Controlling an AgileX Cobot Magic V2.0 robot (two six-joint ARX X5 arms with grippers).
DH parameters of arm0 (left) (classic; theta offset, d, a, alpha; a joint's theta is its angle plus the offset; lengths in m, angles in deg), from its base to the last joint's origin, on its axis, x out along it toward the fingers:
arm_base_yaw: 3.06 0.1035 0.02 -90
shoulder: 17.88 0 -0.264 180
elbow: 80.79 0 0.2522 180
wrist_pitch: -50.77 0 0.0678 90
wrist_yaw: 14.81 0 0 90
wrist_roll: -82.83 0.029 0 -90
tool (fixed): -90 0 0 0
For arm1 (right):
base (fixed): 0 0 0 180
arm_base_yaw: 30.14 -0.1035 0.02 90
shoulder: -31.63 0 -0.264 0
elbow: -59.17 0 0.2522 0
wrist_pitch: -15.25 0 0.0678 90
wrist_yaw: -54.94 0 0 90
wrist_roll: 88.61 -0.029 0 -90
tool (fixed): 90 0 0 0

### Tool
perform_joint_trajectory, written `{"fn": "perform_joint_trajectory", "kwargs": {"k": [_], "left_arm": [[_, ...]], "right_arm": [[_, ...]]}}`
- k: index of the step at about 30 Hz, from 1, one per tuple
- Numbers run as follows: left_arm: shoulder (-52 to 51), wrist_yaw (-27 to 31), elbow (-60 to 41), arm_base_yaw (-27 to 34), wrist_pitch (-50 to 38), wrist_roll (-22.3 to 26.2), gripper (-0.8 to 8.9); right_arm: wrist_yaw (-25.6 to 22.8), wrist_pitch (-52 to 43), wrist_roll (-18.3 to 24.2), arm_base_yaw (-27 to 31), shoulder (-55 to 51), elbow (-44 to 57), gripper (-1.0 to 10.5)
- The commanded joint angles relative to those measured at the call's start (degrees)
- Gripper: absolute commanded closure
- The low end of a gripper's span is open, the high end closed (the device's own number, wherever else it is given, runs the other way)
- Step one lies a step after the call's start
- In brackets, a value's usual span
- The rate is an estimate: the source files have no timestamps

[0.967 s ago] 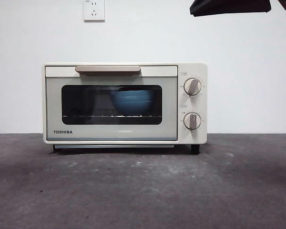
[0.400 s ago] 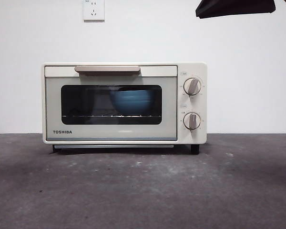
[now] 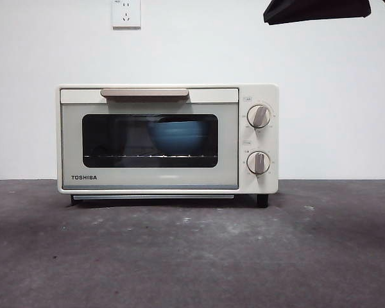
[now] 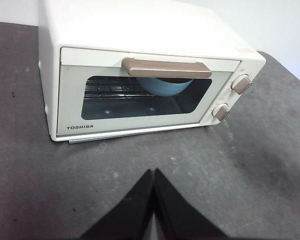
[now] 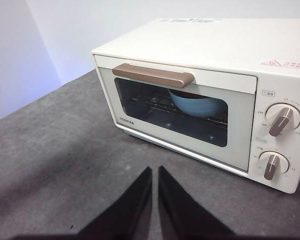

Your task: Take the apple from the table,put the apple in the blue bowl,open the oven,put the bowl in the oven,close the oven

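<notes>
The cream-white oven [image 3: 167, 173] stands on the dark grey table [image 3: 192, 256] with its door closed. Through the dark window I see the blue bowl [image 3: 178, 136] resting on the wire rack inside. The apple is hidden from every view. My left gripper [image 4: 153, 172] hovers shut and empty above the table in front of the oven [image 4: 140, 50], where the bowl [image 4: 165, 87] shows below the handle. My right gripper [image 5: 155, 170] is also shut and empty, held back from the oven [image 5: 215, 50] and the bowl [image 5: 197, 106]. A black arm part [image 3: 317, 9] hangs at the front view's top right.
The beige bar handle [image 3: 144, 94] runs along the door's top, and two round knobs [image 3: 258, 116] sit on the oven's right side. A white wall with a socket [image 3: 126, 13] stands behind the oven.
The black arm part at the top right of the front view has hardly moved. The oven, its door and the bowl stay as they were.
</notes>
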Motion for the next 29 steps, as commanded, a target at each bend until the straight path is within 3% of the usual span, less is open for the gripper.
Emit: {"fn": "perform_joint_trajectory", "kwargs": {"k": [1,4,9,16,23,29], "left_arm": [[0.3,0.2,0.7,-0.2,-0.7,1.2,8.06],[0.2,0.7,0.7,-0.1,-0.9,5.4,8.06],[-3.1,8.6,-0.5,2.3,-4.5,10.4,8.06],[-11.8,9.3,-9.1,9.9,-14.7,15.2,8.06],[-20.4,9.5,-21.7,12.8,-21.7,15.5,8.06],[-25.8,9.5,-30.9,12.8,-21.6,15.0,8.06]], "right_arm": [[-0.2,-0.6,0.5,-0.6,0.3,0.0,9.4],[-0.2,-0.6,0.5,-0.6,0.3,0.0,9.4],[-0.2,-0.6,0.5,-0.6,0.3,0.0,9.4],[-0.2,-0.6,0.5,-0.6,0.3,0.0,9.4],[-0.2,-0.6,0.5,-0.6,0.3,0.0,9.4],[-0.2,-0.6,0.5,-0.6,0.3,0.0,9.4]]}}
